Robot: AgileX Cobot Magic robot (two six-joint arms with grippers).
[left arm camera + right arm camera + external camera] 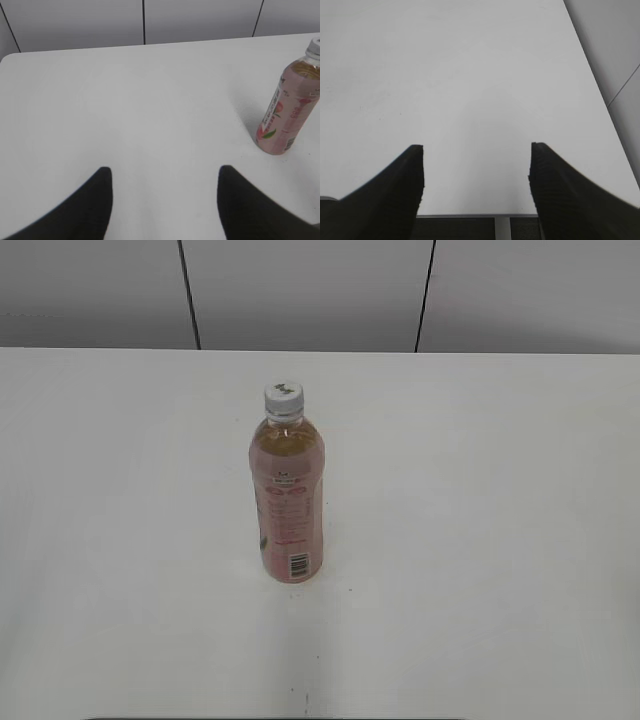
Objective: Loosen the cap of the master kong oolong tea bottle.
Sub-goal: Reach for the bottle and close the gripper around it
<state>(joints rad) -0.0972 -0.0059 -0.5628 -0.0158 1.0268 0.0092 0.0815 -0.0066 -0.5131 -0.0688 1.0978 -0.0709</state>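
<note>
The master kong oolong tea bottle [287, 502] stands upright near the middle of the white table [480, 540], amber tea inside, pink label with a barcode facing me. Its white ribbed cap [283, 397] with a small dark mark is on top. In the left wrist view the bottle [288, 113] stands at the far right and its cap [314, 47] is cut by the frame edge. My left gripper [165, 172] is open and empty, well to the left of the bottle. My right gripper [476, 148] is open and empty over bare table; the bottle is out of that view. Neither gripper shows in the exterior view.
A grey panelled wall [320, 290] with dark seams runs behind the table's far edge. The right wrist view shows the table's near edge [470, 215] just under the jaws and its right edge [600, 95] beside the wall.
</note>
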